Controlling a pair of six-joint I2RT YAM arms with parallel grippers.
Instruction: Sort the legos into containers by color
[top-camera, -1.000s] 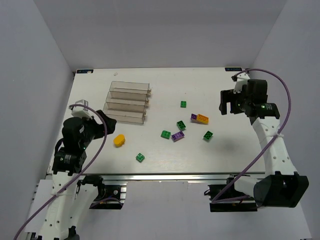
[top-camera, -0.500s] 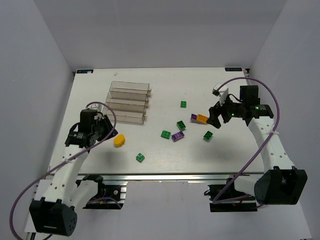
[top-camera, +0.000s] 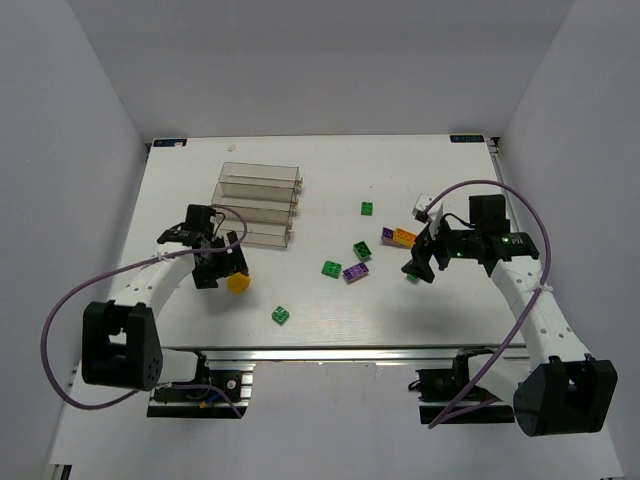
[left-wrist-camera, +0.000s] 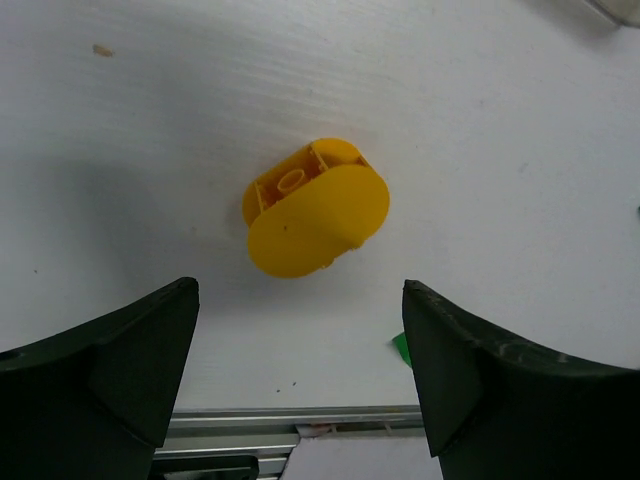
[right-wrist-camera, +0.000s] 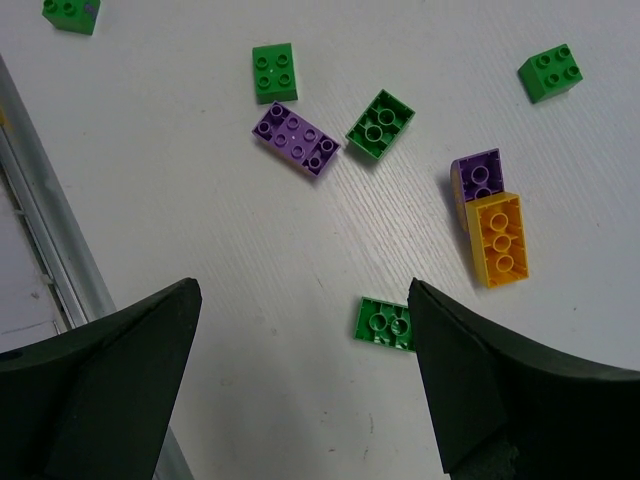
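A yellow rounded lego (left-wrist-camera: 318, 207) lies on its side on the white table, its hollow underside showing. My left gripper (left-wrist-camera: 300, 340) hovers just short of it, open, nothing between the fingers; from above, the left gripper (top-camera: 226, 268) is beside the same lego (top-camera: 238, 283). My right gripper (right-wrist-camera: 305, 340) is open over a green lego (right-wrist-camera: 385, 322), which lies by the right finger. Beyond it lie a purple lego (right-wrist-camera: 296, 142), two green ones (right-wrist-camera: 380, 125) (right-wrist-camera: 274, 72) and an orange lego (right-wrist-camera: 497, 238) touching a purple one (right-wrist-camera: 478, 173). The clear containers (top-camera: 258, 205) stand at the back left.
A lone green lego (top-camera: 281, 314) lies near the front edge and another (top-camera: 368, 208) sits farther back. The table's metal front rail (left-wrist-camera: 290, 415) runs in front of the yellow lego. White walls close in both sides.
Both arms have swung in over the table. The left gripper came down beside the yellow lego. The right gripper moved left and toward the front edge, to the cluster of legos.
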